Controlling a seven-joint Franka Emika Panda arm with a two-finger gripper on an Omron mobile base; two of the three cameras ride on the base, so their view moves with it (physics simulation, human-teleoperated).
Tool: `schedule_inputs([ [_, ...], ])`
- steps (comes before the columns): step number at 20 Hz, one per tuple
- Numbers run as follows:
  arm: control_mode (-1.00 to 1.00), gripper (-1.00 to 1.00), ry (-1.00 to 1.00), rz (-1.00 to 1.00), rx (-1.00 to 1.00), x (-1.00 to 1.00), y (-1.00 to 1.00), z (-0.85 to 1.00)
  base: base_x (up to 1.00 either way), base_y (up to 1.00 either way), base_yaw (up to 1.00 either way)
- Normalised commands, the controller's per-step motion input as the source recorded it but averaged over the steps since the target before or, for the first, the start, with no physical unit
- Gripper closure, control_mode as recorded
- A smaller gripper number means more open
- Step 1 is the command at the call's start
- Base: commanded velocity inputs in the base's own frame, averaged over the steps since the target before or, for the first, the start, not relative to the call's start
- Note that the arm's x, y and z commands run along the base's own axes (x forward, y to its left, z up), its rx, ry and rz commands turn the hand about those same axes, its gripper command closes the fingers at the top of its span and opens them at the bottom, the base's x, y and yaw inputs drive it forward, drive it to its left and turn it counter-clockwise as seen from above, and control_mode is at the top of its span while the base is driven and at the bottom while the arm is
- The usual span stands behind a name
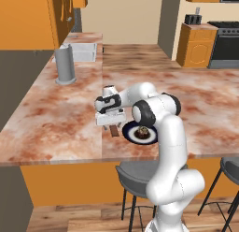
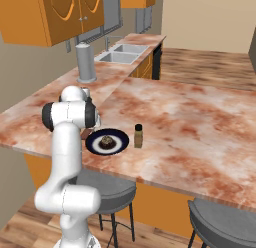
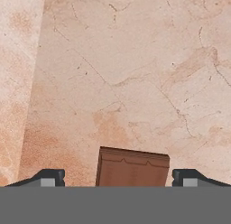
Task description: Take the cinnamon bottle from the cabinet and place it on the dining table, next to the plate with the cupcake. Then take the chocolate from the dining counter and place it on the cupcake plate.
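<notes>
The chocolate [image 3: 132, 169], a flat dark brown bar, lies on the marbled dining counter [image 1: 60, 114] just left of the dark blue plate [image 1: 150, 138] that holds the cupcake [image 1: 142, 132]. My gripper [image 1: 110, 121] points down right over the chocolate [image 1: 114, 131]. In the hand view my gripper [image 3: 118, 180] is open, one fingertip [image 3: 52, 178] on each side of the bar with a gap to it. The cinnamon bottle [image 2: 138, 135] stands upright on the dining table [image 2: 190, 127] right beside the plate [image 2: 119, 139] and cupcake [image 2: 106, 141]. The orange cabinet [image 2: 50, 17] hangs at the upper left.
A tall grey cylinder [image 1: 65, 64] stands farther back on the counter, with a sink [image 2: 120, 54] behind it. Grey stools [image 1: 140, 177] sit under the counter's near edge. A stove [image 1: 226, 44] stands at the far right. Bare marble spreads to the right of the plate.
</notes>
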Motion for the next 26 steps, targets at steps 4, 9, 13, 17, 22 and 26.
schedule_inputs([
  [4, -1.00, -1.00, -0.04, 0.00, 0.00, -0.54, 0.00, -0.52, 0.00, 0.00, 0.00],
  [9, -1.00, -1.00, -0.04, 0.00, 0.00, -0.52, 0.00, -0.52, 0.00, 0.00, 0.00],
  [13, -1.00, -1.00, -0.05, 0.00, 0.00, -0.51, 0.02, -0.55, 0.00, 0.00, 0.00],
  [17, -1.00, 1.00, -0.04, 0.00, 0.00, -0.17, 0.03, -0.59, 0.00, 0.00, 0.00],
  [22, -1.00, 1.00, 0.00, 0.00, 0.00, -0.14, 0.19, -0.65, 0.00, 0.00, 0.00],
  [26, -1.00, 1.00, 0.04, 0.00, 0.07, -0.18, 0.01, -0.41, 0.00, 0.00, 0.00],
])
